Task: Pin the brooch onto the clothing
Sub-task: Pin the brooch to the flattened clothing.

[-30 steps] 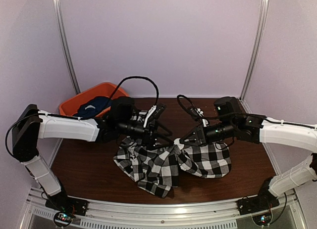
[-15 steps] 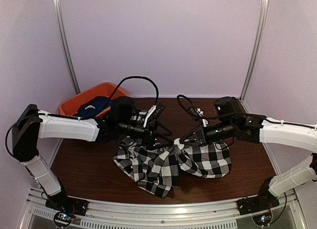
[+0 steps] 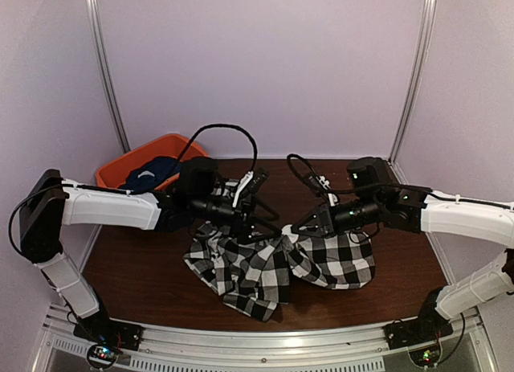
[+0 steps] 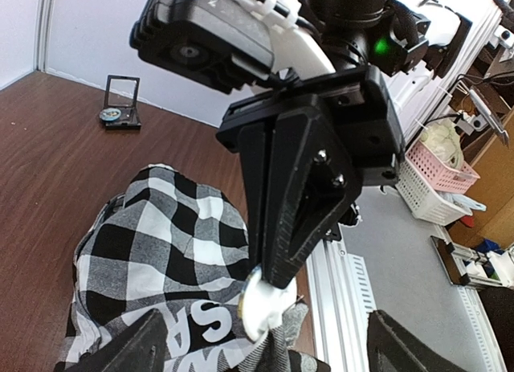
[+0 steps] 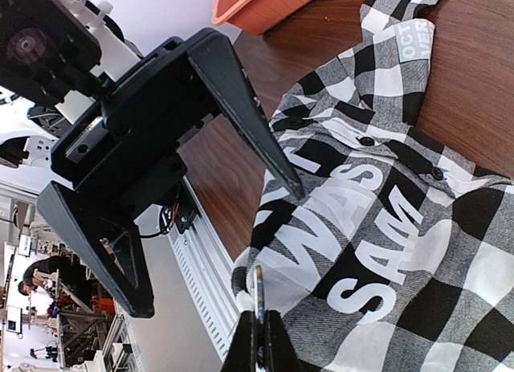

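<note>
- Clothing (image 3: 265, 267): the checked shirt lies crumpled in the middle of the table (image 3: 136, 267), between the 2 arms. The black panel with white lettering faces up, and a fold near its middle bunches up under the grippers.
- Orange bin (image 3: 112, 169): at the far left, holding a navy garment (image 3: 152, 173). It sits well apart from the work and plays no part in this step.
- Left gripper (image 5: 221, 251): jaws spread wide and holding nothing, hovering over the lettered panel beside the raised fold.
- Right gripper (image 4: 269, 277): fingers pressed together on the brooch (image 4: 259, 306), tips pointed down at the fold.
- Brooch: a small pale disc, seen edge-on from the right wrist. Its lower rim is at the cloth, but I cannot tell whether it touches or sits just above. I also cannot tell whether the pin is open.
- Progress (judgement): the brooch is in hand and brought to the shirt, so 1 of 2 stages is done. What is left is to push the pin through the fold, close the clasp and release. Nothing shows the pin in the fabric yet. With the left jaws open the cloth is unbraced and may slide.
</note>
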Robot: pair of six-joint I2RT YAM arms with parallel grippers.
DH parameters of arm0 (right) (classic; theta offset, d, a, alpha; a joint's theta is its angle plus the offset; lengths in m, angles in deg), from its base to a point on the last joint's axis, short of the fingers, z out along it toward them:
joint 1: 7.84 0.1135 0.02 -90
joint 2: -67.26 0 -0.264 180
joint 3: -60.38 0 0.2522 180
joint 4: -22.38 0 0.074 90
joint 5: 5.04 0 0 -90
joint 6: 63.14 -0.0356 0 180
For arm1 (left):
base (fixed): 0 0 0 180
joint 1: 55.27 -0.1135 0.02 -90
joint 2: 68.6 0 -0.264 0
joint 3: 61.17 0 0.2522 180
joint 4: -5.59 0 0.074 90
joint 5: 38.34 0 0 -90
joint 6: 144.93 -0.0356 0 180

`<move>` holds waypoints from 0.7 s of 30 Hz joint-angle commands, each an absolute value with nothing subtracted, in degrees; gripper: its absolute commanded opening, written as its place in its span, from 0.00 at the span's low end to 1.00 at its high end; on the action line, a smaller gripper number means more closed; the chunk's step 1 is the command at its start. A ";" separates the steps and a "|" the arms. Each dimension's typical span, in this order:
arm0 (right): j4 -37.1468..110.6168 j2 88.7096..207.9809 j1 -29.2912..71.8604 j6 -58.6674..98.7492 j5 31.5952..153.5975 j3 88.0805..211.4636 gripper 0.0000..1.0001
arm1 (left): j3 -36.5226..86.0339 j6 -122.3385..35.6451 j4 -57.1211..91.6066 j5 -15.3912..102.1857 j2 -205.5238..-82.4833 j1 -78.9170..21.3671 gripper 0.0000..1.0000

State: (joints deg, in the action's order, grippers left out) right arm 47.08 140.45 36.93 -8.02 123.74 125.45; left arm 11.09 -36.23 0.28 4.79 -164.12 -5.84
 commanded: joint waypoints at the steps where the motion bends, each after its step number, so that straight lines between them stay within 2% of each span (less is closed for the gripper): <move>1: 47.21 139.63 37.42 -7.32 122.85 125.82 0.00 | 11.54 -38.99 1.24 5.78 -162.29 -6.87 0.87; 12: 45.88 138.65 37.68 -7.96 123.94 125.56 0.00 | 11.99 -41.93 3.89 5.17 -163.18 -7.20 0.90; 21: 43.49 139.10 38.36 -8.92 124.81 125.16 0.00 | 12.80 -40.52 2.56 3.59 -165.48 -6.58 0.87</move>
State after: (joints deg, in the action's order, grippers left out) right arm 46.38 139.84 37.67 -8.28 123.92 125.45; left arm 11.17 -40.93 4.45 4.87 -164.21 -6.81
